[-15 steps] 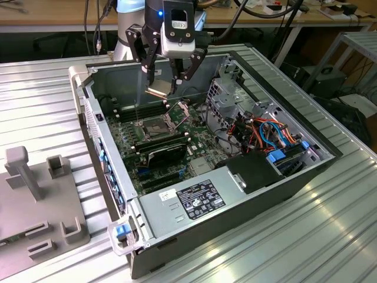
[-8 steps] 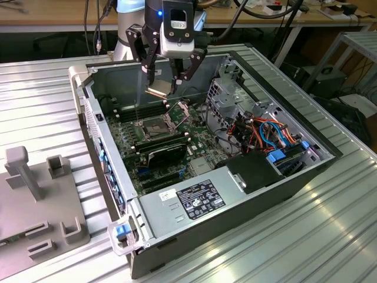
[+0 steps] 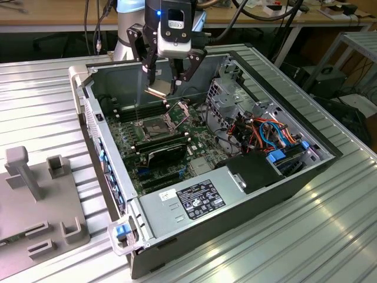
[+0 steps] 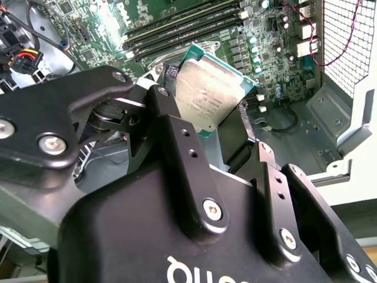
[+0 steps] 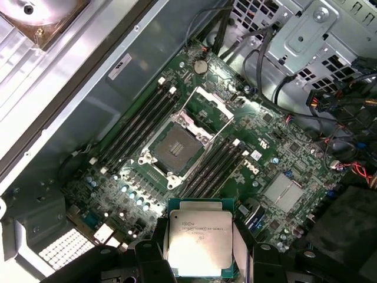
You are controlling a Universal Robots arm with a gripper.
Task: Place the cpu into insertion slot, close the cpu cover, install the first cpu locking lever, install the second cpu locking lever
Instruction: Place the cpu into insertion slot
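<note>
Here, the chip (image 5: pixel 200 242) is held clamped in the gripper (image 3: pixel 168 81) above the open socket (image 5: pixel 175 146); placement is in hand, and square alignment is judged needed.

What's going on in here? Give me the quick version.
The robot arm's claw is gripping the cpu by its edges and holding it in the air inside the open computer case, above the motherboard. The insertion slot is empty and the cpu cover is swung up. The chip has not been seated yet.
</note>
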